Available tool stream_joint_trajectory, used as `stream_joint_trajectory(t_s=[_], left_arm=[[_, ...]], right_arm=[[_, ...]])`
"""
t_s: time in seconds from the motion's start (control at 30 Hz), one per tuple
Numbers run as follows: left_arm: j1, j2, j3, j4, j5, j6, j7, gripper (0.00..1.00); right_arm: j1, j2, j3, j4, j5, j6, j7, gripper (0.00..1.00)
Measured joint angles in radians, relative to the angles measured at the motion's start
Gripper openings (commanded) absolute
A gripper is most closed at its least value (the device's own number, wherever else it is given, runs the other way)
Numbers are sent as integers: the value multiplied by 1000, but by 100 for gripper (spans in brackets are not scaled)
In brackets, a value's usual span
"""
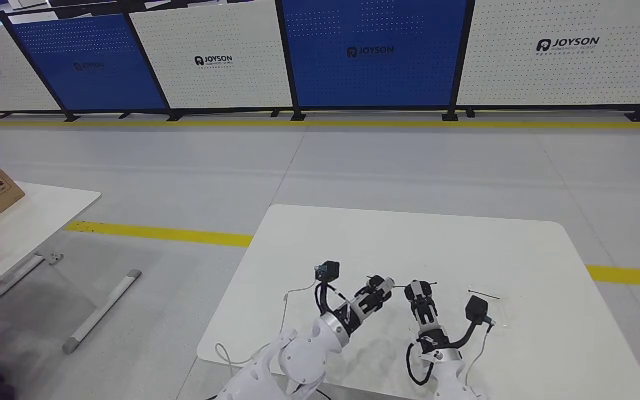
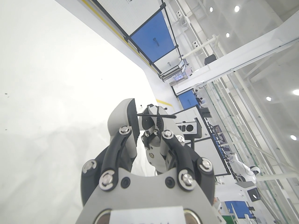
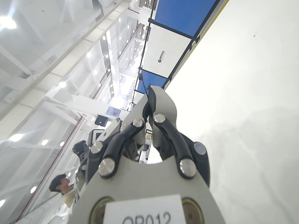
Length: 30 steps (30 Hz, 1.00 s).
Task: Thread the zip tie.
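Right gripper [image 3: 150, 91] clamped on thin black plastic zip tie [image 3: 141, 77]. Left wrist view: left gripper [image 2: 147, 110] looks apart, tie tip touching its pad [image 2: 132, 117].

Left arm [image 1: 322, 340] rises from bottom centre of frame, slanting toward upper right. Left end effector [image 1: 377, 289] has fingers spread, with inner pad of one finger [image 2: 127, 120] exposed. Right arm [image 1: 432, 345] stands just right of it, near vertical in frame. Right end effector [image 1: 418, 291] points up-frame, fingers pressed together on zip tie [image 3: 140, 76], tie head poking past tips. Two end effectors close together, roughly level in top view. In left wrist view, right end effector sits ahead of gap between left fingers.
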Motion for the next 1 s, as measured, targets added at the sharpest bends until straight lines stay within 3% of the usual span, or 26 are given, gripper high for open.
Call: stream_joint_trajectory(t_s=[0.17,0.2,0.27,0.57,0.67,0.73,1.0], left_arm=[[0,-2,8,3,5,2,-6,17],[0,-2,9,4,5,2,-7,6],[-1,-3,10,6,5,4,-5,0],[-6,-8,8,20,-8,18,9,1],[-7,-9,8,22,-8,20,11,17],[-7,-10,8,22,-8,20,12,21],[-8,-12,6,18,-10,19,15,19]], right_arm=[[-3,-1,2,-5,-7,4,-3,0],[-5,-1,3,-7,-8,4,-4,0],[-9,-1,5,-12,-10,4,-5,0],[-18,-1,9,-21,-17,3,0,0],[-19,-1,10,-22,-18,1,0,0],[-19,-2,11,-21,-19,-1,1,0],[-19,-3,13,-20,-21,1,5,0]])
